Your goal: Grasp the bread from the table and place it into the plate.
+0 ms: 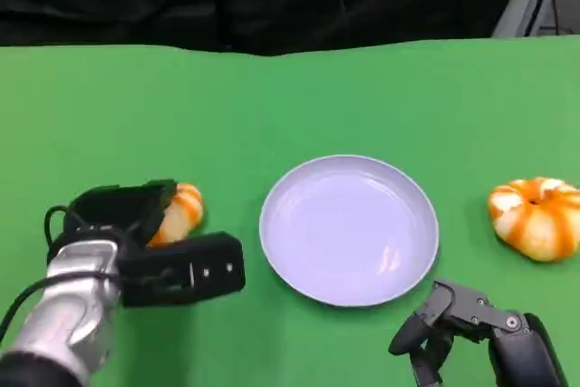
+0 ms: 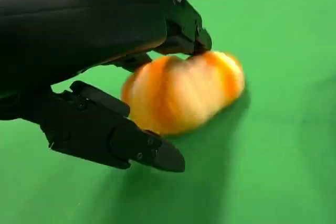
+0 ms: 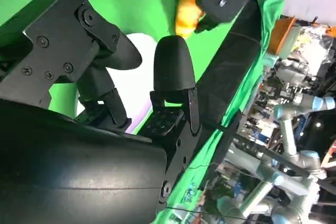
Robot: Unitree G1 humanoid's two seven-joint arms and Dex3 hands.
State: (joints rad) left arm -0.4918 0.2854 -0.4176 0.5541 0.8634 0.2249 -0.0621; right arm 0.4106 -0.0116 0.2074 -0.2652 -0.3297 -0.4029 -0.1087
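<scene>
The left hand (image 1: 149,246) sits at the lower left of the head view, its fingers curled around the bread (image 1: 178,212), which lies on the green bench (image 1: 299,97) just left of the plate (image 1: 349,229). In the left wrist view the bread (image 2: 184,92) is blurred, with one finger touching its top and another low beside it, so the hand seems to be closing on it, though I cannot tell whether the grip is firm or whether the bread is clear of the bench. A second bread (image 1: 536,217) lies at the right edge of the frame, well apart from the plate. The right hand (image 1: 471,333) hangs at the lower right, just below the plate's rim, fingers curled in and holding nothing.

The step in hand looks like securing the grasp. To do it well, the fingers should settle evenly on both sides of the soft loaf before any lift, squeezing only enough to hold without crushing. The lift should then go straight up, clear the plate's near rim, travel right and come down over the plate's middle before letting go. The right hand had best keep off the plate.
</scene>
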